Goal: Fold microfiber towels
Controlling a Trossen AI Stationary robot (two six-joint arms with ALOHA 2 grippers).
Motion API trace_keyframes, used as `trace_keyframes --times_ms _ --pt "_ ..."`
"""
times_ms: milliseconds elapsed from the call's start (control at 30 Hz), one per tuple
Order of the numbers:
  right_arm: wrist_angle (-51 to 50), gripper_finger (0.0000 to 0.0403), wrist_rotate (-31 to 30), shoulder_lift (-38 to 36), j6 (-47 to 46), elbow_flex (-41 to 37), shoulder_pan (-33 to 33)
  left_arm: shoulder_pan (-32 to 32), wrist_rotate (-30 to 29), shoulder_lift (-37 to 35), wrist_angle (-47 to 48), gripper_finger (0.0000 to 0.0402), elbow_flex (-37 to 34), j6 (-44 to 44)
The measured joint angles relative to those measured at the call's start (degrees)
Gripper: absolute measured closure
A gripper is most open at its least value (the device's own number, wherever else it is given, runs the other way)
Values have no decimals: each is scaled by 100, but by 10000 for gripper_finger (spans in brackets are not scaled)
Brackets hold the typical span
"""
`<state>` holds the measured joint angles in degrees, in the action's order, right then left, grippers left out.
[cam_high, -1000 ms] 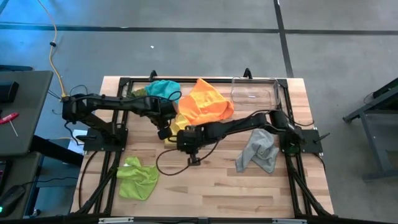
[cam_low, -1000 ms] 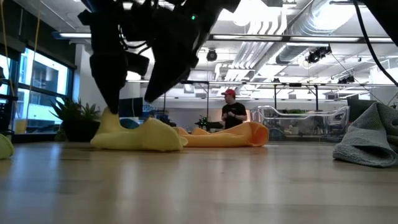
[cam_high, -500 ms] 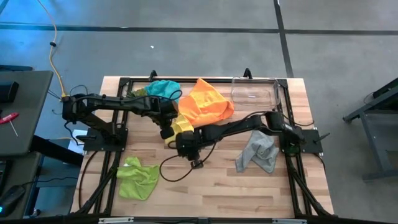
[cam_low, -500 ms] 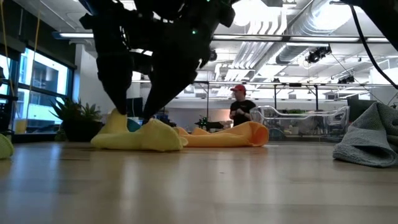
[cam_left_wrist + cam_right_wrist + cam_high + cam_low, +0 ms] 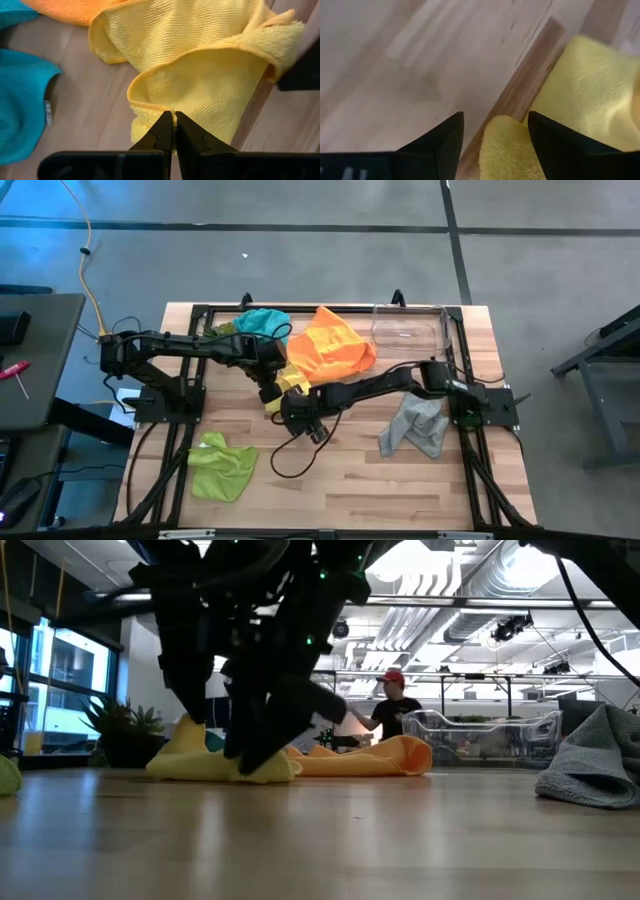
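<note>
Well to the left of the clear plastic bin (image 5: 410, 330), toward the table's middle, the yellow towel (image 5: 291, 383) lies crumpled with both grippers at it. The left gripper (image 5: 174, 123) has its fingers pressed together on the towel's near hem, pinching a thin fold of the edge (the hem curls up into an open loop just beyond the tips). The right gripper (image 5: 494, 131) stands with its fingers spread apart, a rounded yellow lobe lying between them and bare wood showing on one side; it holds nothing.

Between the bin and the yellow towel, the orange towel (image 5: 333, 345) is spread in a loose heap, its edge touching the yellow one. The teal towel (image 5: 262, 322) sits beside the orange one, on the side away from the bin, bunched near the table's far edge. The grey towel (image 5: 417, 424) lies in front of the bin, nearer the front edge and well apart from the yellow towel. The lime green towel (image 5: 222, 465) is the farthest from the bin, near the front left corner.

The table (image 5: 350, 480) is bare wood between the grey and lime towels, an open strip along the front edge. In the low view, a person (image 5: 398, 710) stands in the room behind.
</note>
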<state>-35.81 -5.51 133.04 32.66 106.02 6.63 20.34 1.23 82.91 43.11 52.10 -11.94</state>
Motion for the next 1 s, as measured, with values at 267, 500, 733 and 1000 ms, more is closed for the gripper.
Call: trace_keyframes --times_ms 267,500,733,1000 --pt "-306 206 -29 91 140 7 -22 0 7 0 20 401 0 -46" --pt "-251 331 86 93 188 7 -4 0 7 0 37 401 1 -50" --pt "-427 387 152 93 187 4 46 0 0 0 40 401 2 -50" --pt "-530 400 166 -362 -406 -4 28 77 -36 -50 401 401 107 160"
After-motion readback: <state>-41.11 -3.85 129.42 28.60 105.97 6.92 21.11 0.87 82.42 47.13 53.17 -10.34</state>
